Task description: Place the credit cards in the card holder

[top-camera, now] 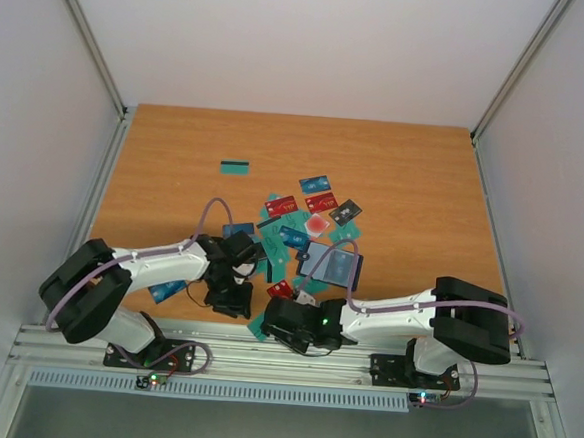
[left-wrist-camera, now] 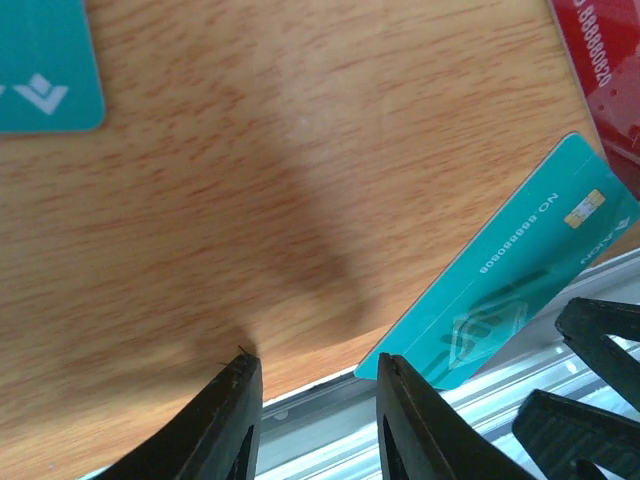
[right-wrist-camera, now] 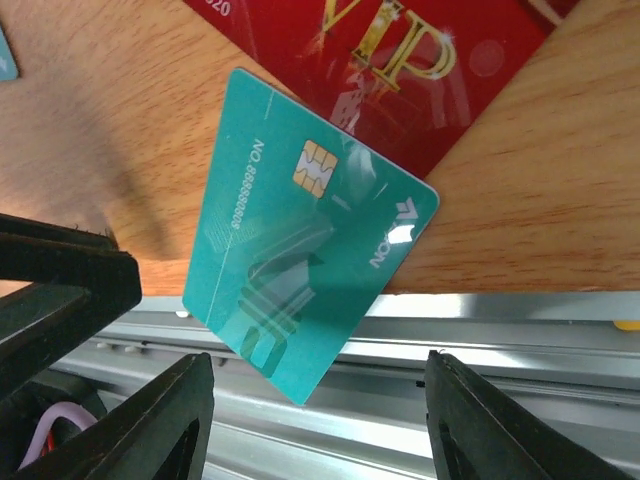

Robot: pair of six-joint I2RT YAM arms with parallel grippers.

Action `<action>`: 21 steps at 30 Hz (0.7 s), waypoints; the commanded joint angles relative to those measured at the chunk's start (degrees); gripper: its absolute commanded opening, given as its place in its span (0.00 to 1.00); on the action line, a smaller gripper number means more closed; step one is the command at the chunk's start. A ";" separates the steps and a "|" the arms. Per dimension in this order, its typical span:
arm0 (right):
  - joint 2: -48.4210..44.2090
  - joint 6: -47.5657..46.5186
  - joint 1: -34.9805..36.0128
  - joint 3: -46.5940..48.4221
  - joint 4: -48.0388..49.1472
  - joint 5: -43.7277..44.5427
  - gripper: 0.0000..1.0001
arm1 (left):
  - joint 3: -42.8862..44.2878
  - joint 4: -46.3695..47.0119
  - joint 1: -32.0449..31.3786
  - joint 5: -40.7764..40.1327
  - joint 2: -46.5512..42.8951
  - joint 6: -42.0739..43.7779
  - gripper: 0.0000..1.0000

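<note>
Table [top-camera: 176, 151] of orange wood, edged by a metal rail [right-wrist-camera: 520, 330] on the near side. On it, card holder [top-camera: 331, 267] lying open with its lighter blue inside showing. Beyond and left of the holder, credit cards [top-camera: 315, 184] scattered loose, none visibly inside it. Nearer than the holder, one teal card [right-wrist-camera: 300, 250] hanging partly over the table edge above the rail, far corner lying over a red card [right-wrist-camera: 400, 60]. Around that overhanging end, right claw [right-wrist-camera: 318, 365] spread wide and empty. Just beside the same card, left claw [left-wrist-camera: 318, 365] with jaws slightly parted, gripping nothing.

Likely trouble: knocking the teal card off the edge and down past the rail by pushing it rather than pinching it cleanly. Also risks a bump between the two claws, crowded at one spot.
</note>
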 commanded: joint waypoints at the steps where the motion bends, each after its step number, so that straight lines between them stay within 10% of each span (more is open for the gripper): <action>1: 1.24 3.81 0.61 1.04 1.60 3.16 0.60 | 1.30 2.36 0.50 1.79 2.05 2.68 0.33; 21: 6.11 8.64 0.61 -4.99 17.74 5.42 0.38 | 0.94 4.70 0.70 5.17 7.81 4.73 0.27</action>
